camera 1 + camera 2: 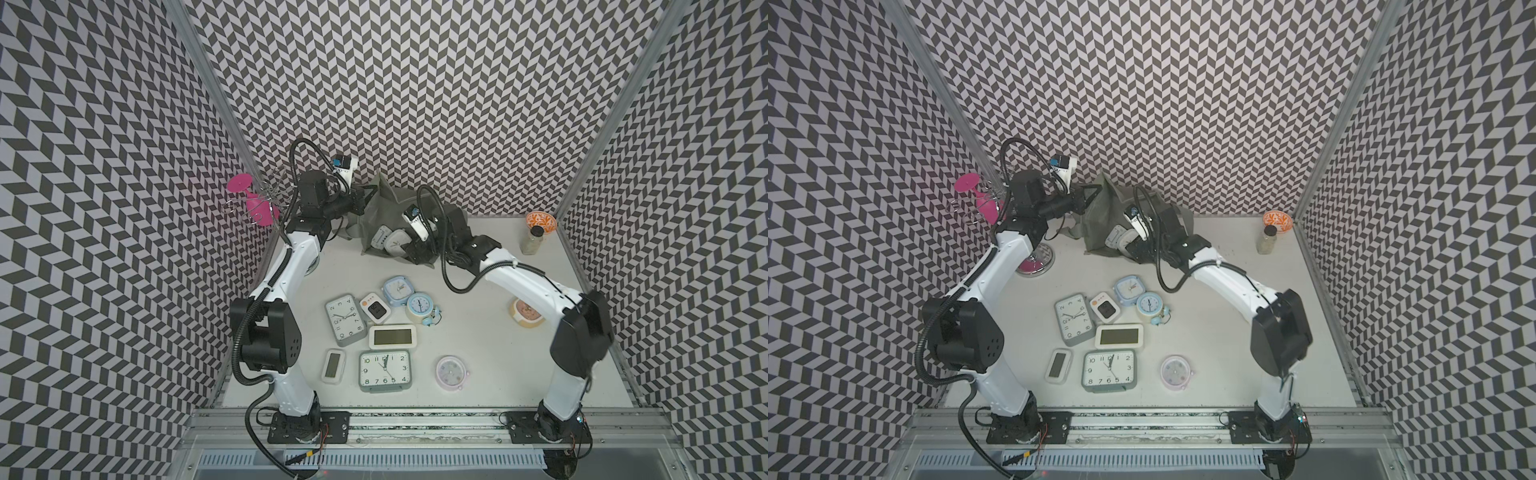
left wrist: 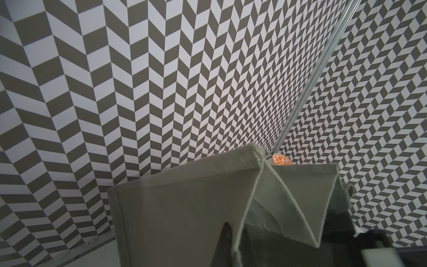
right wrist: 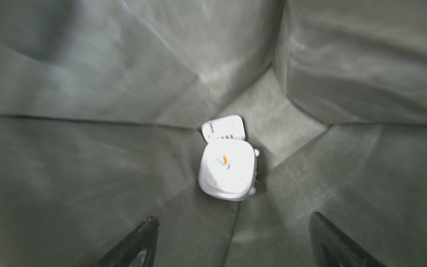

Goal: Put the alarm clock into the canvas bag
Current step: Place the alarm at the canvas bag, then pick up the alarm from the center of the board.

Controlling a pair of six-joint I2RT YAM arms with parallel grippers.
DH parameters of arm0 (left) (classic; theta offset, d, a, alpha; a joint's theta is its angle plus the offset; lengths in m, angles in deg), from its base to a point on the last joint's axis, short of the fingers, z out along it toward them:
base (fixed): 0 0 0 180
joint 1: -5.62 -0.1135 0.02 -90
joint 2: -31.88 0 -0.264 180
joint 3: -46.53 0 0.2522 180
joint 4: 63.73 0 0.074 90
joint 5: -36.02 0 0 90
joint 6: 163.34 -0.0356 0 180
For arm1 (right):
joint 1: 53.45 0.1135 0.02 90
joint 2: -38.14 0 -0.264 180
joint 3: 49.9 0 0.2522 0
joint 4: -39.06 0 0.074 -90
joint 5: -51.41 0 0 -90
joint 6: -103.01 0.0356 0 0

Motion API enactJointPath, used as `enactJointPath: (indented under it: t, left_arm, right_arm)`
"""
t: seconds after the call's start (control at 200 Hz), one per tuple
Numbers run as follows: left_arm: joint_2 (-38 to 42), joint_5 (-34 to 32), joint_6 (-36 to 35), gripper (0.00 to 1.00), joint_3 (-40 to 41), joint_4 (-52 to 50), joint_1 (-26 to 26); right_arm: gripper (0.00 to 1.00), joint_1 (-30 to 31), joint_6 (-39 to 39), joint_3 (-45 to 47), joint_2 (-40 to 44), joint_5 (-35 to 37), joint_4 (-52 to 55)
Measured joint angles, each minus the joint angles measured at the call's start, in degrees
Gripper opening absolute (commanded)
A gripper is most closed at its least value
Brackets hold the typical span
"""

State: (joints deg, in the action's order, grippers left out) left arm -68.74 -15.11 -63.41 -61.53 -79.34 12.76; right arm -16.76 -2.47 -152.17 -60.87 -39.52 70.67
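Black right tool (image 3: pixel 233 216) spread wide, empty, inside canvas bag (image 3: pixel 92 161).

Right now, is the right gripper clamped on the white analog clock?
No, the right gripper stands wide open; the white analog clock lies loose in the canvas bag.

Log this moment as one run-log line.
left claw: shut on canvas bag rim | right claw: open inside bag | white alarm clock: lying in bag, free
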Motion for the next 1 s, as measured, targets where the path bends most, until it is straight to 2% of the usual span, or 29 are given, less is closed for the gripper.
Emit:
enactJointPath:
  t: [0.21, 0.391, 0.766, 0.996]
  left_arm:
    - [0.0, 0.31, 0.26, 0.0, 0.02, -0.37, -0.02]
    - [0.0, 0.59, 0.68, 0.0, 0.57, -0.33, -0.22]
    - [1.84, 0.13, 3.17, 0.0, 4.92, 2.54, -1.79]
    - [2.82, -0.13, 4.09, 0.0, 5.6, 3.48, -2.64]
  right_arm:
    - [0.99, 0.24, 7.91, 19.28, 19.47, -0.61, -2.6]
    - [0.99, 0.24, 11.34, 27.3, 27.45, -1.68, -0.66]
    - [0.99, 0.24, 15.13, 36.57, 29.05, -3.82, 5.73]
    - [0.99, 0.9, 15.56, 36.59, 21.88, -5.9, 5.9]
